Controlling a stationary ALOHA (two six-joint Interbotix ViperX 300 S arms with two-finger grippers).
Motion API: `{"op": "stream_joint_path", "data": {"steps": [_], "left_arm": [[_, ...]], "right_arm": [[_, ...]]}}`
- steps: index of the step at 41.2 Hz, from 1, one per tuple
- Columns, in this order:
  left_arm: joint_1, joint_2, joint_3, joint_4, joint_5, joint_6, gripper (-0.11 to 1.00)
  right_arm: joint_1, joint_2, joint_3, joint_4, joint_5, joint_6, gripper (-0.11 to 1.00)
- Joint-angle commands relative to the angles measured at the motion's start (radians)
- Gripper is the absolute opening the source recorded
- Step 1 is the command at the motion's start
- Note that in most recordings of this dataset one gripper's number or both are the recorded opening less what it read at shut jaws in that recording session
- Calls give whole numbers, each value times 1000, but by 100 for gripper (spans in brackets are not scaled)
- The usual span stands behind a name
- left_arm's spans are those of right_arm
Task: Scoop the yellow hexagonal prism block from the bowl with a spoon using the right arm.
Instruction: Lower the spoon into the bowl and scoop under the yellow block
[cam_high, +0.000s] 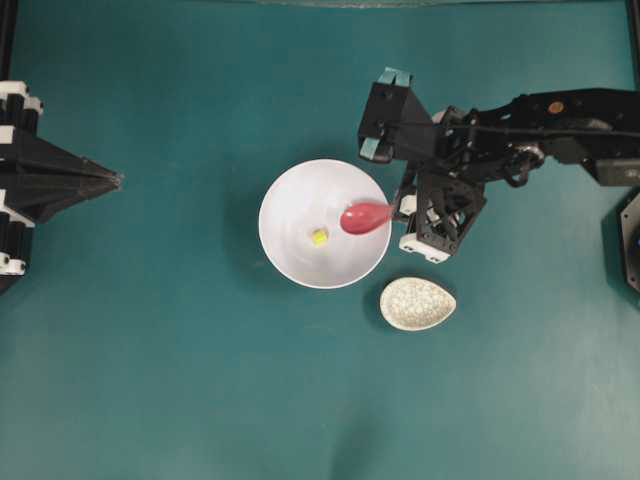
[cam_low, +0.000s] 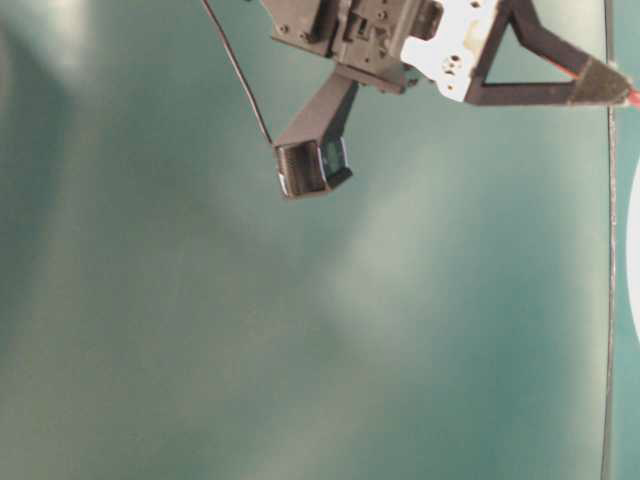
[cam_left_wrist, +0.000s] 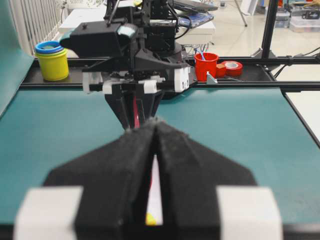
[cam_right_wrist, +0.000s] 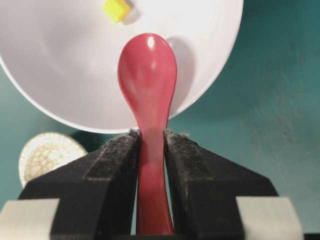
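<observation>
Overhead, right end effector (cam_right_wrist: 151, 145) grasping spoon (cam_right_wrist: 148, 80) over bowl (cam_high: 290, 250), left end effector (cam_left_wrist: 156, 127) clenched, empty.

So the tabletop (cam_high: 150, 380) is a flat teal surface, plain all over. Only two dishes sit directly on it. The bowl (cam_high: 290, 250), big, round and white, is about in the middle, and a small speckled grey-white teardrop spoon rest (cam_high: 417, 304) sits just beside it at the lower right in the overhead view, not quite touching. From the right wrist view both show up again against the teal.
</observation>
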Motion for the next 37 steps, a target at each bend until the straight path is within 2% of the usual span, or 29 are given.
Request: {"op": "stream_joint_path", "data": {"steps": [1, 18, 37], "left_arm": [[2, 9, -20, 3, -5, 5, 0], [0, 9, -20, 2, -5, 6, 0], [0, 8, -20, 3, -5, 6, 0]], "right_arm": [[3, -2, -28, 5, -6, 2, 22], [25, 71, -63, 5, -31, -2, 22], [51, 126, -103, 5, -132, -5, 22]]}}
